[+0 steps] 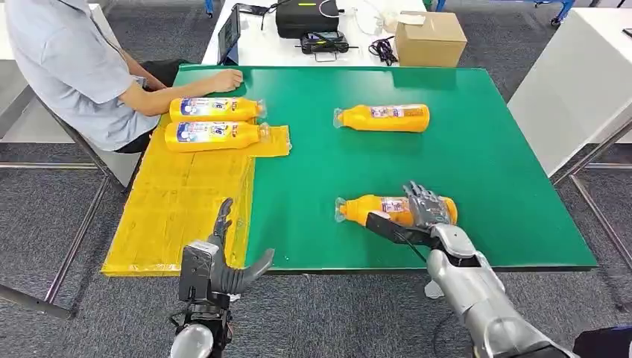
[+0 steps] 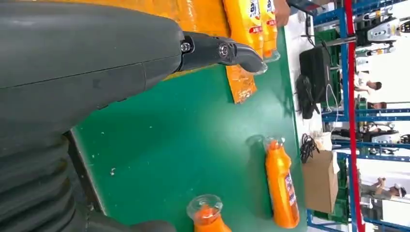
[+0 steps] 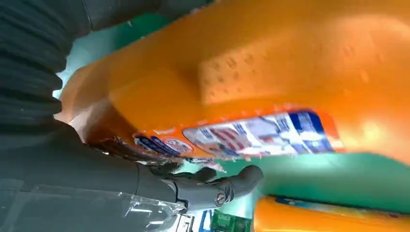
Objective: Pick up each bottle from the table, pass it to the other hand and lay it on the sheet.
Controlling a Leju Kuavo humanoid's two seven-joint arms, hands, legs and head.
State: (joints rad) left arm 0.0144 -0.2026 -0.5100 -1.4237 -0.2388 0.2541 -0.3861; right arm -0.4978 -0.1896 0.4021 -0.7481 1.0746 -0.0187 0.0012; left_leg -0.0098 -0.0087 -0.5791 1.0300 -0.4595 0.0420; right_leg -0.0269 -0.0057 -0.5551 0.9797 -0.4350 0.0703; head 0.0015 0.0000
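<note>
Where the near bottle [image 1: 395,209] lies low and right of centre in the head view, its long axis runs left to right, clear cap to the left, base under the right hand [image 1: 426,205]. A blue, white and red label is seen on each bottle; the print cannot be read in any view. The right hand's fingers are laid over the bottle's right end; in the right wrist view the orange body [image 3: 270,77] sits close against the hand with the thumb [image 3: 227,186] beneath it, but a closed grasp cannot be told.

The far bottle [image 1: 384,117] lies upper centre on the green table [image 1: 477,164], same axis, cap left. Two more bottles [image 1: 216,109] [image 1: 215,135] lie side by side on the yellow sheet [image 1: 179,201] at upper left, caps to the right.

The left hand [image 1: 223,261] is held at the lower left, over the table's near edge, fingers apart, nothing in them.

A seated person [image 1: 74,67] is at the upper left, one hand [image 1: 223,79] resting on the table beside the sheet. Beyond, on a white table [image 1: 261,45]: a cardboard box [image 1: 431,37], a black case [image 1: 307,16], cables [image 1: 384,49].
</note>
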